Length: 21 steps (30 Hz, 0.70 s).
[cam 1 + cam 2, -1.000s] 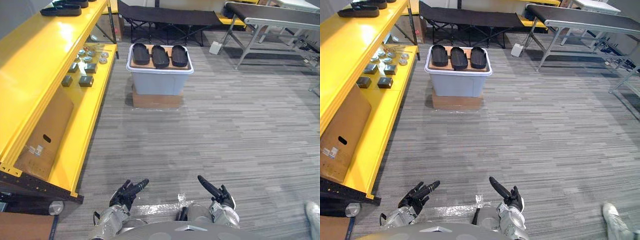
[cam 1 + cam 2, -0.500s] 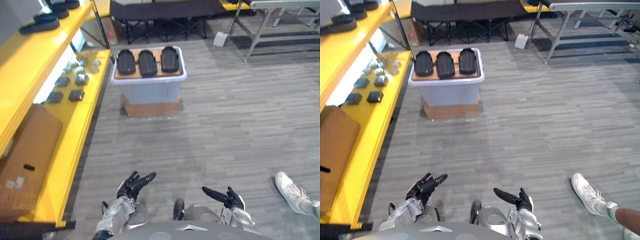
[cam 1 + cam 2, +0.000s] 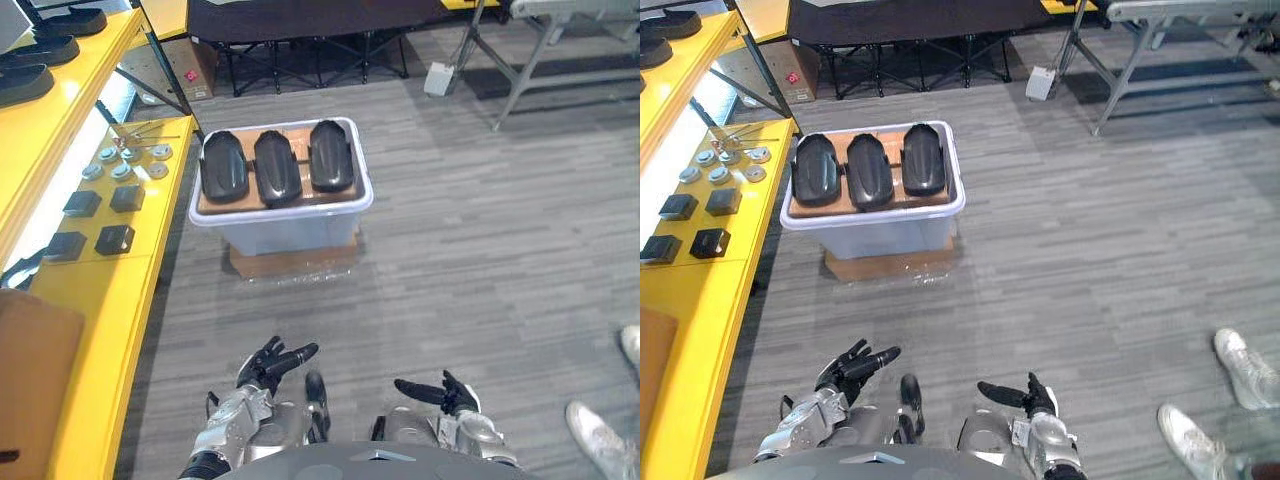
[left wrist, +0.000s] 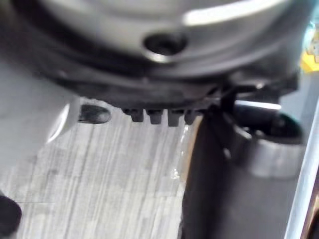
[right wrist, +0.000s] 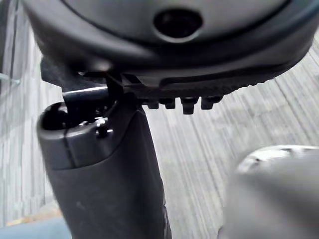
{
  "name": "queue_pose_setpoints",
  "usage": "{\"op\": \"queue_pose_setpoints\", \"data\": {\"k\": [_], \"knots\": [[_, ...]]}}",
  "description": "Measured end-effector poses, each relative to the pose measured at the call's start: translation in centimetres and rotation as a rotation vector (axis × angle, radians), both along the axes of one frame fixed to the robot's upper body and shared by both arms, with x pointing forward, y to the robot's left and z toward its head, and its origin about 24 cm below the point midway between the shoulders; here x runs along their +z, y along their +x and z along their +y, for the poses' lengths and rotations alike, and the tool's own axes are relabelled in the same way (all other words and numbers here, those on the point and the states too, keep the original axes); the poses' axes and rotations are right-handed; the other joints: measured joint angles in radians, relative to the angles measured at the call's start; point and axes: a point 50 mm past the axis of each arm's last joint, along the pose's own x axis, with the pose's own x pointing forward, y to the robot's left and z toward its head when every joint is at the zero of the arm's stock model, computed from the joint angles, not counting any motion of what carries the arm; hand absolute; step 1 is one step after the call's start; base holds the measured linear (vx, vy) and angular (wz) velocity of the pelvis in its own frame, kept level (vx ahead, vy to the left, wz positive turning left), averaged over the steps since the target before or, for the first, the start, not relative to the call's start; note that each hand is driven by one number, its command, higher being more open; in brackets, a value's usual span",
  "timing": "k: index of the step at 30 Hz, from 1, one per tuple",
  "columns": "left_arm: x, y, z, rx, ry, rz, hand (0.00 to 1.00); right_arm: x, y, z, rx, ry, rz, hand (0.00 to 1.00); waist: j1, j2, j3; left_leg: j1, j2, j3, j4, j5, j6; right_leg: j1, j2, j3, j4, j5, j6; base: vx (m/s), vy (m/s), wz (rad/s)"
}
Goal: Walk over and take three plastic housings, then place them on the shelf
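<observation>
Three black plastic housings lie side by side on a brown board atop a pale grey bin (image 3: 350, 205): the left housing (image 3: 223, 167), the middle housing (image 3: 276, 167) and the right housing (image 3: 330, 155). The bin stands on a cardboard base on the floor, ahead of me. My left hand (image 3: 268, 364) is low at the front, fingers straight and empty. My right hand (image 3: 440, 392) hangs beside it, also open and empty. Both hands are well short of the bin. The yellow shelf (image 3: 95, 290) runs along the left.
The shelf's lower level holds small black blocks (image 3: 114, 239) and round metal parts (image 3: 108, 156); more black housings (image 3: 24, 83) lie on its upper level. A black folding cot (image 3: 300, 20) and a metal table leg (image 3: 515, 80) stand beyond the bin. A person's white shoes (image 3: 1245, 365) show at the right.
The whole picture has shifted as I walked: the bin with the three housings now appears larger and nearer. Both hands stay low, open and empty.
</observation>
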Motion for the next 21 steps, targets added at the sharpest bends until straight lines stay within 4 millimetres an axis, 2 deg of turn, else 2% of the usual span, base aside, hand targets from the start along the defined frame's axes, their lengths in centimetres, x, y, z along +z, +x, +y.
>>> {"op": "queue_pose_setpoints", "data": {"k": [1, 2, 3, 4, 5, 6, 7, 8, 9, 10, 11, 12, 13, 15, 16, 18, 20, 21], "knots": [[0.0, 0.0, 0.3, 0.002, 0.011, 0.005, 1.00, 0.2, 0.5, 0.2, 0.003, -0.003, -0.026, 1.00, -0.006, 0.012, 0.006, 0.023, 0.025, -0.031, -0.001, -0.021, -0.012, -0.020, 0.016, -0.014, -0.156, -0.011, 0.010, 0.57, -0.015, 0.48], [0.2, 0.4, 0.5, 0.000, 0.017, -0.006, 1.00, 0.4, 1.0, 0.8, 0.009, -0.002, -0.058, 1.00, -0.011, 0.030, 0.013, 0.034, 0.061, -0.065, -0.003, -0.036, -0.027, -0.039, 0.056, -0.004, -0.340, 0.003, 0.032, 0.44, -0.061, 0.61], [0.2, 0.6, 0.7, -0.001, 0.022, -0.011, 1.00, 0.5, 1.2, 1.0, 0.011, 0.000, -0.070, 1.00, -0.011, 0.033, 0.013, 0.035, 0.073, -0.082, -0.005, -0.040, -0.034, -0.051, 0.076, 0.011, -0.444, 0.026, 0.059, 0.39, -0.103, 0.78], [0.3, 0.6, 1.1, -0.002, 0.035, -0.015, 1.00, 0.6, 1.4, 1.6, 0.015, 0.009, -0.087, 1.00, -0.012, 0.023, 0.010, 0.039, 0.082, -0.108, -0.006, -0.060, -0.061, -0.052, 0.095, 0.044, -0.643, 0.108, 0.096, 0.29, -0.112, 0.68], [0.3, 0.5, 1.4, -0.001, 0.040, -0.012, 1.00, 0.6, 1.5, 2.0, 0.010, 0.016, -0.091, 1.00, -0.011, 0.007, 0.010, 0.046, 0.077, -0.120, -0.005, -0.072, -0.071, -0.055, 0.089, 0.065, -0.716, 0.161, 0.104, 0.38, -0.193, 0.72], [0.1, 0.2, 2.0, 0.008, 0.057, 0.003, 1.00, 0.4, 1.5, 2.9, 0.004, 0.034, -0.092, 1.00, -0.004, -0.029, 0.009, 0.068, 0.061, -0.136, -0.001, -0.094, -0.092, -0.065, 0.071, 0.108, -0.777, 0.264, 0.101, 0.40, -0.276, 0.56], [-0.1, -0.4, 2.7, 0.030, 0.068, 0.018, 1.00, 0.3, 1.2, 3.6, 0.010, 0.052, -0.089, 1.00, 0.000, -0.068, 0.003, 0.096, 0.041, -0.153, 0.011, -0.128, -0.115, -0.065, 0.055, 0.130, -0.768, 0.349, 0.077, 0.50, -0.408, 0.51], [-0.2, -0.8, 3.0, 0.040, 0.073, 0.029, 1.00, 0.2, 1.0, 3.8, 0.013, 0.056, -0.087, 1.00, 0.001, -0.080, -0.001, 0.100, 0.036, -0.166, 0.031, -0.153, -0.123, -0.066, 0.046, 0.139, -0.748, 0.383, 0.013, 0.47, -0.417, 0.42], [-0.4, -1.0, 2.6, 0.074, 0.055, 0.041, 1.00, 0.4, 1.1, 2.9, 0.026, 0.028, -0.096, 1.00, 0.004, -0.032, -0.011, 0.084, 0.082, -0.175, 0.092, -0.201, -0.150, -0.064, 0.077, 0.118, -0.698, 0.362, 0.006, 0.45, -0.385, 0.23], [-0.7, -1.5, 1.8, 0.095, 0.040, 0.046, 1.00, 0.5, 1.3, 2.4, 0.022, 0.019, -0.105, 1.00, 0.009, 0.002, -0.022, 0.066, 0.124, -0.181, 0.163, -0.258, -0.170, -0.050, 0.108, 0.096, -0.697, 0.301, -0.006, 0.34, -0.262, 0.13], [-0.7, -1.7, 1.8, 0.105, 0.041, 0.050, 1.00, 0.6, 1.4, 2.4, 0.024, 0.021, -0.109, 1.00, 0.007, 0.019, -0.021, 0.055, 0.145, -0.185, 0.203, -0.281, -0.183, -0.038, 0.127, 0.087, -0.701, 0.289, -0.015, 0.33, -0.227, 0.16], [-0.8, -2.0, 1.6, 0.122, 0.039, 0.057, 1.00, 0.7, 1.4, 2.2, 0.014, 0.022, -0.115, 1.00, 0.000, 0.041, -0.023, 0.016, 0.179, -0.192, 0.307, -0.311, -0.213, -0.011, 0.155, 0.067, -0.714, 0.267, -0.024, 0.28, -0.207, 0.23], [-0.7, -1.7, 1.6, 0.133, 0.038, 0.040, 1.00, 0.6, 1.1, 1.9, 0.007, 0.020, -0.110, 1.00, 0.003, 0.044, -0.024, -0.022, 0.210, -0.188, 0.411, -0.311, -0.222, 0.022, 0.174, 0.063, -0.739, 0.261, -0.036, 0.26, -0.193, 0.24], [-0.5, -1.6, 1.8, 0.146, 0.040, 0.026, 1.00, 0.5, 0.7, 1.9, 0.009, 0.024, -0.102, 1.00, 0.008, 0.036, -0.021, -0.034, 0.231, -0.163, 0.453, -0.315, -0.226, 0.066, 0.178, 0.055, -0.765, 0.255, -0.048, 0.20, -0.135, 0.09], [-0.6, -1.6, 1.6, 0.146, 0.038, 0.028, 1.00, 0.8, 0.7, 1.6, 0.007, 0.021, -0.123, 1.00, -0.001, 0.030, -0.019, -0.038, 0.251, -0.137, 0.407, -0.322, -0.220, 0.094, 0.175, 0.045, -0.783, 0.243, -0.046, 0.21, -0.088, 0.10], [-0.6, -1.6, 1.5, 0.141, 0.035, 0.026, 1.00, 1.0, 0.5, 1.0, -0.017, 0.015, -0.135, 1.00, -0.012, 0.031, -0.020, -0.047, 0.259, -0.125, 0.312, -0.319, -0.227, 0.114, 0.161, 0.043, -0.795, 0.242, -0.040, 0.25, 0.017, 0.12], [-0.5, -1.4, 1.2, 0.111, 0.047, 0.010, 1.00, 1.1, 0.2, 0.3, -0.048, 0.005, -0.146, 1.00, -0.022, 0.032, -0.021, -0.061, 0.257, -0.122, 0.166, -0.234, -0.251, 0.121, 0.131, 0.035, -0.798, 0.247, -0.009, 0.22, 0.156, 0.00], [-0.5, -1.2, 0.8, 0.079, 0.056, 0.009, 1.00, 1.2, 0.0, 0.0, -0.067, 0.008, -0.157, 1.00, -0.025, 0.049, -0.027, -0.068, 0.264, -0.113, 0.103, -0.105, -0.267, 0.125, 0.129, 0.040, -0.798, 0.241, 0.009, 0.18, 0.216, -0.15]]}}
